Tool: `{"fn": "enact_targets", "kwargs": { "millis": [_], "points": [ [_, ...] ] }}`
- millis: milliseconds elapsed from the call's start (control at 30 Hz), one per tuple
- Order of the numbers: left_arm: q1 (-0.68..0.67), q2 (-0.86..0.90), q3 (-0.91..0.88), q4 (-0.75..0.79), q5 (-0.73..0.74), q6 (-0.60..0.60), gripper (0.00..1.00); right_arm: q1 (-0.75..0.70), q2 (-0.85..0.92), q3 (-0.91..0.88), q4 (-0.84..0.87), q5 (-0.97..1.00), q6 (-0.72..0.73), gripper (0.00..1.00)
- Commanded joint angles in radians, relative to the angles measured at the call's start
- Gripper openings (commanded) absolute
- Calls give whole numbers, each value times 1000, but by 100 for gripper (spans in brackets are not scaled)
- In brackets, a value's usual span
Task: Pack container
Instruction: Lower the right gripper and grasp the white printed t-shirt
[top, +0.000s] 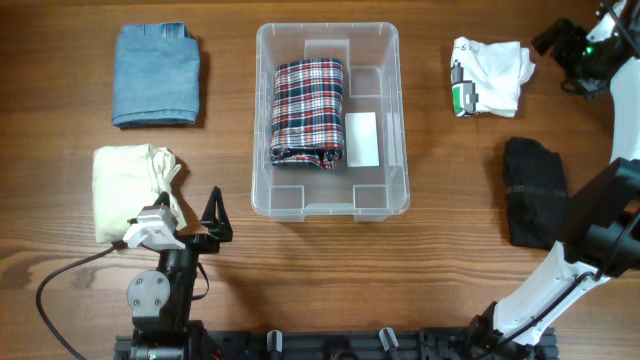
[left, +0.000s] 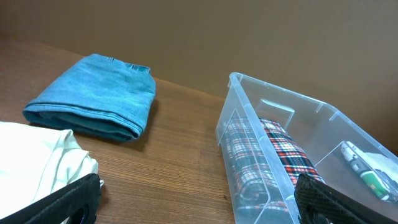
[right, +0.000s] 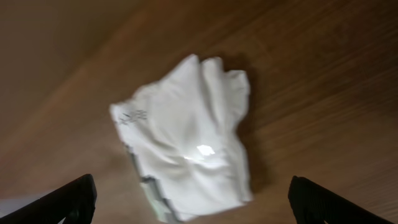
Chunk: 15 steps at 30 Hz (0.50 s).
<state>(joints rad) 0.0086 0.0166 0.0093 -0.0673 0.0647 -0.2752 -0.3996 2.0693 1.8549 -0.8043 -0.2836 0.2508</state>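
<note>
The clear plastic container (top: 385, 120) stands mid-table with a folded red plaid cloth (top: 308, 112) inside on its left and a white label on its base. It also shows in the left wrist view (left: 249, 124) with the plaid cloth (left: 273, 155). My left gripper (top: 214, 215) is open and empty near the front edge, left of the container. My right gripper (top: 560, 45) is open and empty at the far right, beside a folded white garment (top: 488, 75), which lies below it in the right wrist view (right: 186, 130).
A folded blue cloth (top: 155, 75) lies at the far left, also in the left wrist view (left: 96, 96). A cream cloth (top: 130, 185) lies by the left gripper. A black cloth (top: 533, 190) lies at the right front.
</note>
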Motion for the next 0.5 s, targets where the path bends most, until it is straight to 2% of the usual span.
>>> {"fn": "enact_targets", "kwargs": {
  "millis": [0, 167, 467],
  "points": [
    [7, 0, -4, -5, -6, 5, 100, -12, 56, -17, -12, -41, -228, 100],
    [8, 0, -4, -5, -6, 6, 100, -45, 114, -17, -3, -322, -353, 100],
    [7, 0, -4, -5, -6, 6, 100, -90, 185, -17, -3, -414, -341, 100]
  ]
}}
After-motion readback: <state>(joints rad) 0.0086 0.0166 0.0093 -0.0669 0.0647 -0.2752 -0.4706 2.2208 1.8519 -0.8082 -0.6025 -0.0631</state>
